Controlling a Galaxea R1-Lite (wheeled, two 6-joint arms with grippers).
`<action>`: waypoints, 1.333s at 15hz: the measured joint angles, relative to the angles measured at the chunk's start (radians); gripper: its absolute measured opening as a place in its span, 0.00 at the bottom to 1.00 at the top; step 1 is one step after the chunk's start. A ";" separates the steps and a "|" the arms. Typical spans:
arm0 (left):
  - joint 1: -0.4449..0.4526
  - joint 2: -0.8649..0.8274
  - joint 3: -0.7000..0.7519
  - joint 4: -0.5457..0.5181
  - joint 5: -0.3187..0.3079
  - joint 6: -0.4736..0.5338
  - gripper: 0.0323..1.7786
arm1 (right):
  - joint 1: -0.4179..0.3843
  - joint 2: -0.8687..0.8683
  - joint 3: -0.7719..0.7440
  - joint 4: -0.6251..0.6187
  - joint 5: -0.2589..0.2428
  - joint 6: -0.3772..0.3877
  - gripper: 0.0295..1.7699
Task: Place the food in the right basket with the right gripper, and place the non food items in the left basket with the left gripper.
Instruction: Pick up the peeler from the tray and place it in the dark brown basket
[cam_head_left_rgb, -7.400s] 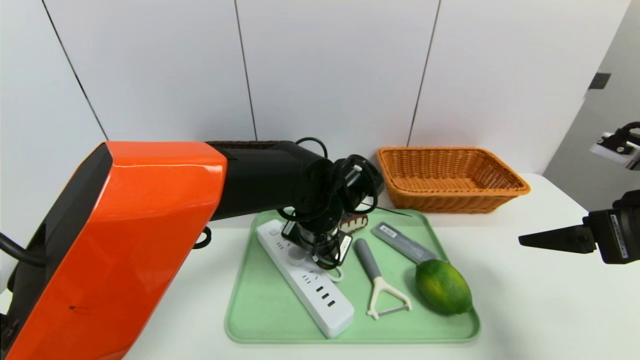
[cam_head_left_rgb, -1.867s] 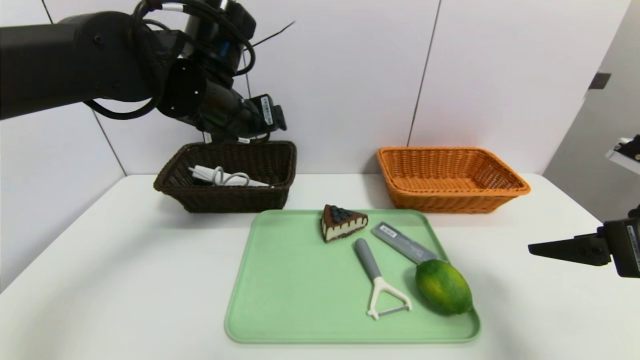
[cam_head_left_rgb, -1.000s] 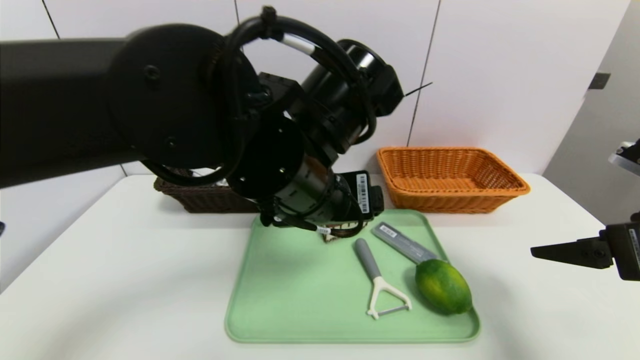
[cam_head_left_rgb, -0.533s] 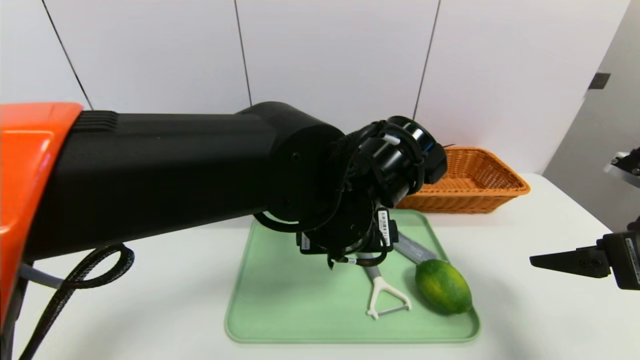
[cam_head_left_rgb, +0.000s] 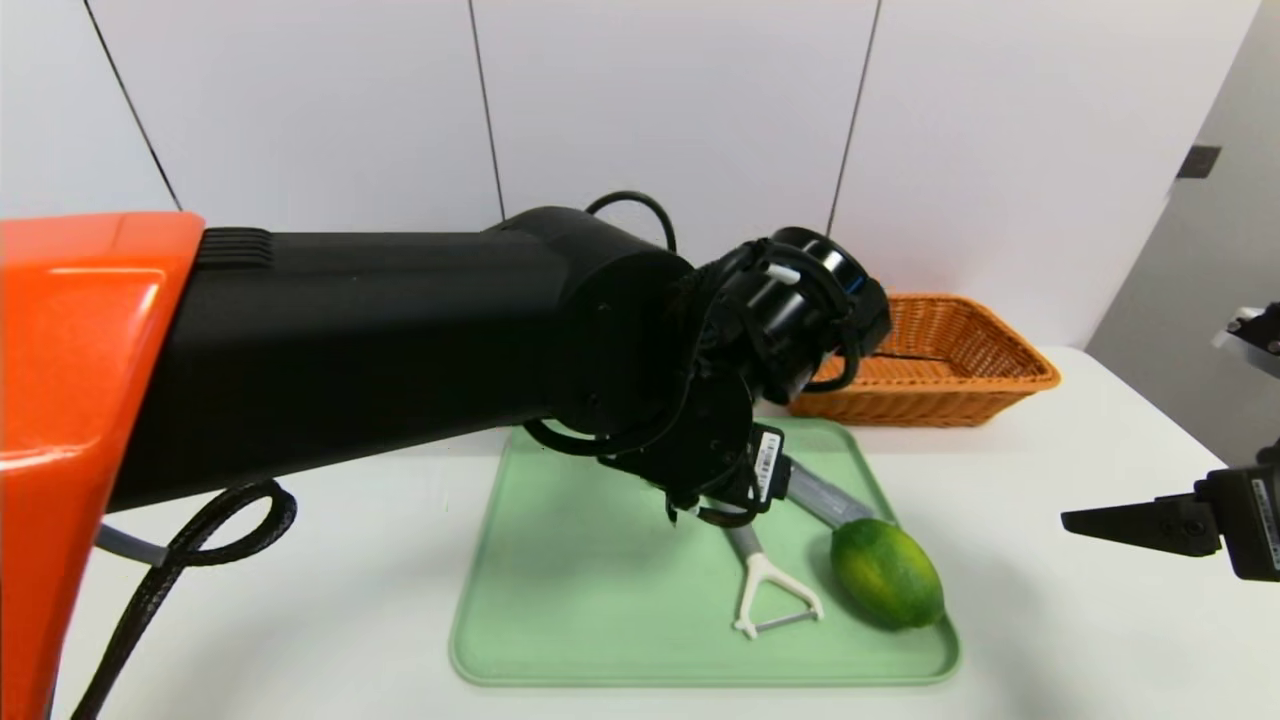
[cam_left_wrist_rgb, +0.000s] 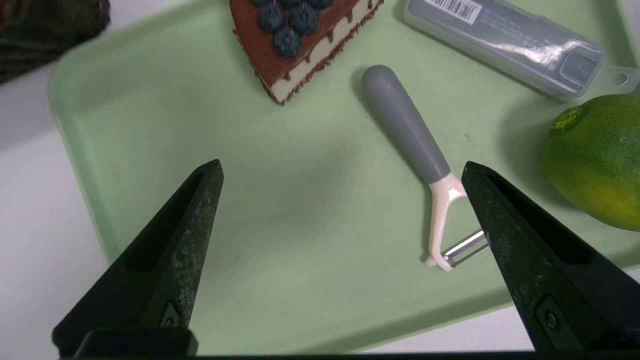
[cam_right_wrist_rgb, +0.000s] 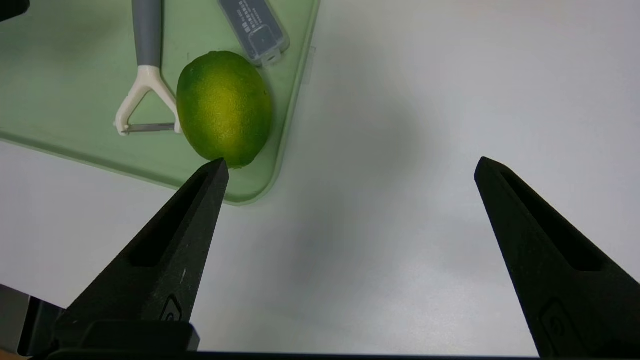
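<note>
Fingers spread wide and empty, the left gripper (cam_left_wrist_rgb: 340, 170) hovers over the pale green plastic tray (cam_left_wrist_rgb: 150, 150), where the grey-handled white peeler (cam_left_wrist_rgb: 417, 145) lies lengthwise, blade toward the near edge, beside the lime (cam_left_wrist_rgb: 597, 160).

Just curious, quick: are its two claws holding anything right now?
Left gripper: open, empty, above the green tray.
Right gripper: open, empty, over the table.

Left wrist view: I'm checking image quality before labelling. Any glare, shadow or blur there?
Left wrist view: glare streaks the grey plastic case; soft shadow beside the lime; the peeler is sharp, while the open left hand looks slightly soft.
</note>
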 joint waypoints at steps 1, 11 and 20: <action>0.002 -0.002 -0.002 -0.012 -0.002 0.021 0.95 | -0.004 -0.001 0.000 0.000 0.000 0.000 0.96; -0.015 0.045 -0.011 -0.074 -0.024 -0.017 0.95 | -0.013 -0.002 0.007 0.000 0.002 0.000 0.96; -0.023 0.140 -0.011 -0.060 -0.013 -0.117 0.95 | -0.014 -0.002 0.045 -0.050 0.000 0.000 0.96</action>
